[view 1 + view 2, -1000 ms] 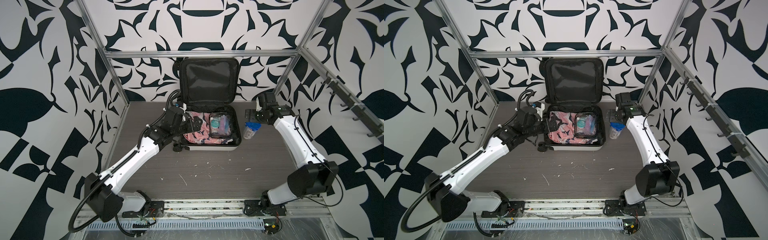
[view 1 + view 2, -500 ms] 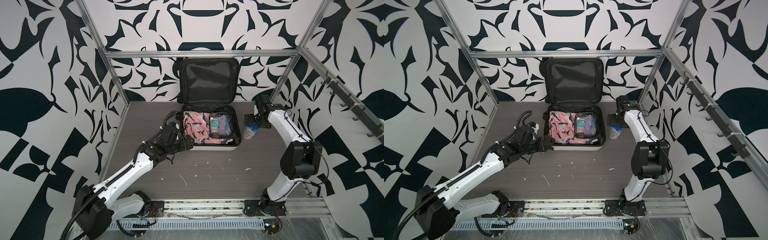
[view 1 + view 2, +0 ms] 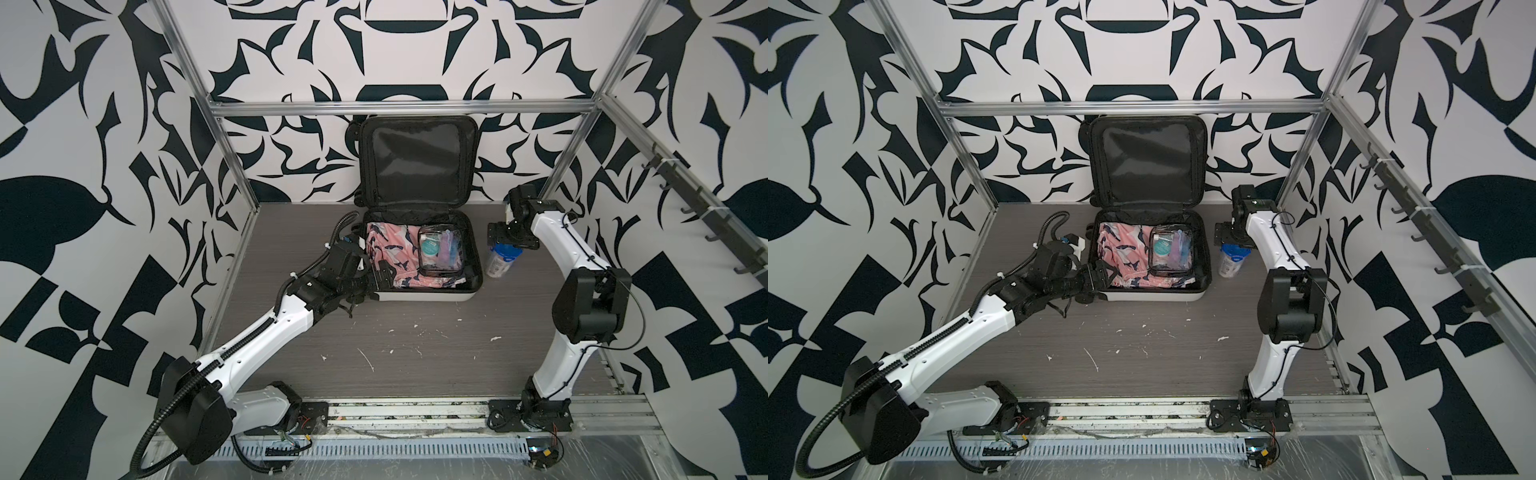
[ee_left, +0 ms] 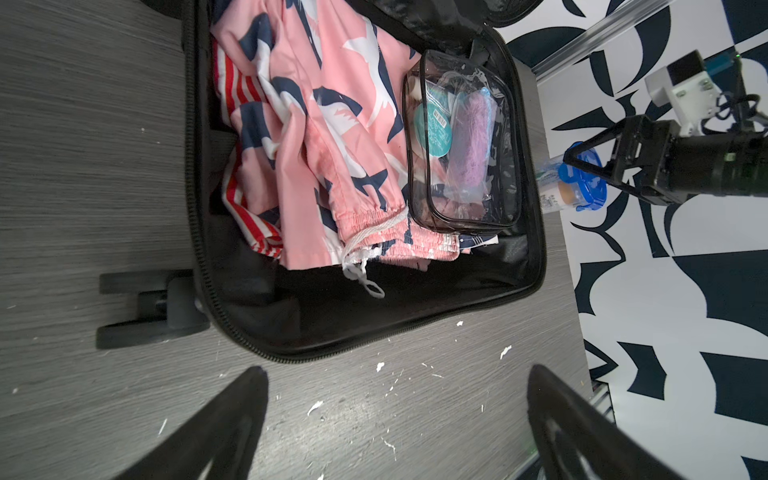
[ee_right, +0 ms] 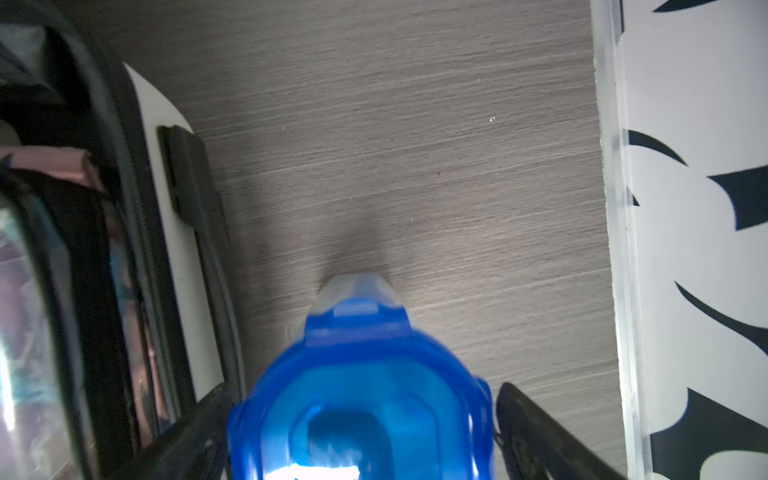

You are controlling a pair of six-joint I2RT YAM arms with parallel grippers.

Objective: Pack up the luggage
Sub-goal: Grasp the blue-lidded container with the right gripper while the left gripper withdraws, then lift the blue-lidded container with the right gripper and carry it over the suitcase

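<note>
A: Worried about the bottle. Stands upright on the table, just beside the right wall of the suitcase, not yet packed.

B: Noted. Straddled from above by the right gripper, spread wide around the blue cap. Not clamped, judging by a sliver of gap on one side.

A: Likely to tip if squeezed off-centre, or to slip out by that smooth cap. Could also scrape the suitcase wall, being so near.

B: And the left gripper?

A: Spread as well, pinching nothing. Hangs near the suitcase's front left corner, close to a wheel. Could snag the zipper edge if swung inward carelessly.

B: Any room inside?

A: Some. Lies open toward the back of the table, with the lid standing upright behind. Holds pink patterned shorts over a red-striped cloth on the left, plus a clear pouch on the right. In the pouch: a round teal tin and something lilac, too blurred to name.

B: Where to put the bottle, then?

A: Probably the bare black strip along the front. Might roll about there, or stop the lid from shutting if left standing.
</note>
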